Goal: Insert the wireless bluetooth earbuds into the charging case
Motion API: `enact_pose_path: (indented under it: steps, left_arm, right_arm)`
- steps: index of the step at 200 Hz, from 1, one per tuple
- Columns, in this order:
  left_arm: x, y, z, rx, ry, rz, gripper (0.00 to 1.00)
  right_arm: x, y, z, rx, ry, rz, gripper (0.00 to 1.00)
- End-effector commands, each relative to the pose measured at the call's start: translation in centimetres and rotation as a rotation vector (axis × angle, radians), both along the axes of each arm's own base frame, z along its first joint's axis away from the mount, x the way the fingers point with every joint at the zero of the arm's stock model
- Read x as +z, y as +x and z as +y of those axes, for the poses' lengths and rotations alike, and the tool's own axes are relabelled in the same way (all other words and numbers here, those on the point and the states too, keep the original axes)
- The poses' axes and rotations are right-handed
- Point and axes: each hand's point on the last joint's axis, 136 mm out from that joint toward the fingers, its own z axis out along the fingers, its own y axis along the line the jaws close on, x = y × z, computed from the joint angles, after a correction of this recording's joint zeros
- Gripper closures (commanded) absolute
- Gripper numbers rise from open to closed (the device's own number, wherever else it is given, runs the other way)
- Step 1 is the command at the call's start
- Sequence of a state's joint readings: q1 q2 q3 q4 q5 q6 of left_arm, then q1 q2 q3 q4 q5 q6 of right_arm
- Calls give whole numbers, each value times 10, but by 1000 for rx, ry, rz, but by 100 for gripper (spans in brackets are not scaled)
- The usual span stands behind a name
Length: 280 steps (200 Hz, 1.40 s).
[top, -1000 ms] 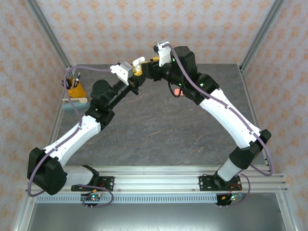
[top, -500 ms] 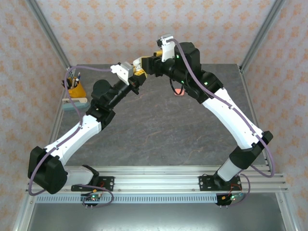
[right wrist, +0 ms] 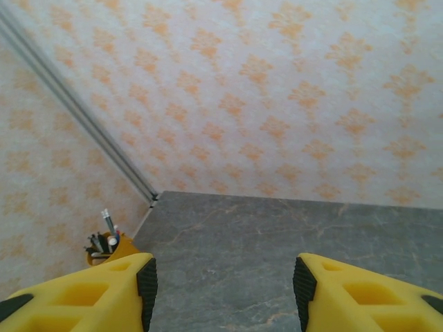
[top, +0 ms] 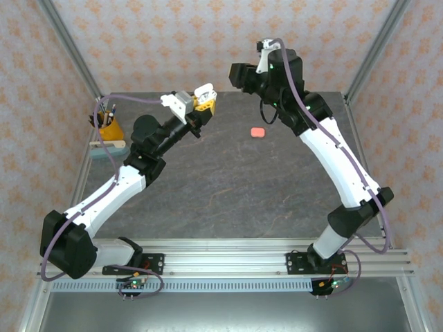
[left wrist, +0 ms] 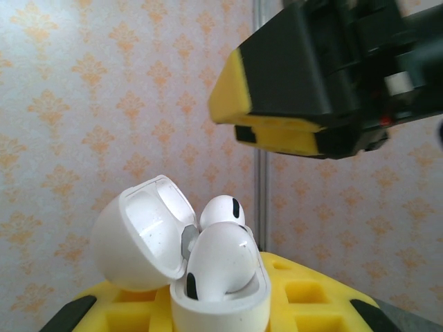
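Observation:
My left gripper is shut on a white charging case, held up above the back of the table with its lid open. Two white earbuds sit in the case, a near one and a far one, with their heads standing above the rim. My right gripper hangs open a little to the right of the case and higher, apart from it. In the right wrist view its yellow fingers have nothing between them. A small salmon-pink thing lies on the table below the right arm.
A yellow cup of pens stands at the table's far left edge, next to a flat pale block. The grey table is walled by patterned panels with metal posts at the corners.
My right gripper has pulled away from the case, going right and up, and the salmon-pink thing beneath it has come fully into view. The left gripper has held still with the case.

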<state>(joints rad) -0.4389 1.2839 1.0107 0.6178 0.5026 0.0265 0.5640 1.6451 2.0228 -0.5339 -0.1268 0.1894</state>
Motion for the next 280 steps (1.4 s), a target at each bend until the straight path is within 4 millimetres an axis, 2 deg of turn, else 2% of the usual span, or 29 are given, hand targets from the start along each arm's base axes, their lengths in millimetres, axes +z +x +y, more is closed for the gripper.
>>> enact_pose_path:
  steps: [1, 37, 91, 159, 191, 218, 239, 280]
  left_arm:
    - [11, -23, -16, -136, 9, -66, 100]
    - [3, -29, -26, -220, 6, -66, 100]
    - [-3, -34, -40, -331, 2, -44, 100]
    - [-5, -31, -52, -398, 18, -24, 100]
    - [-8, -21, -52, -368, 22, -6, 100]
    - [-12, -9, -50, -322, 15, 9, 100]
    - [-16, -2, -51, -315, 4, 28, 100]
    - [-25, 8, -53, -313, -8, 61, 100]
  right_arm:
    - [-13, 11, -13, -20, 51, 102, 45]
    - [-33, 15, -18, 1, 50, 179, 46]
    - [-52, 8, -5, 83, 28, 247, 46]
    - [-78, 5, 25, 247, 14, 358, 48]
    - [-76, -12, 39, 370, 35, 387, 53]
    - [-69, -34, 37, 417, 45, 381, 56]
    - [-58, -48, 25, 391, 60, 338, 57]
    - [-55, -57, -1, 276, 54, 287, 57]
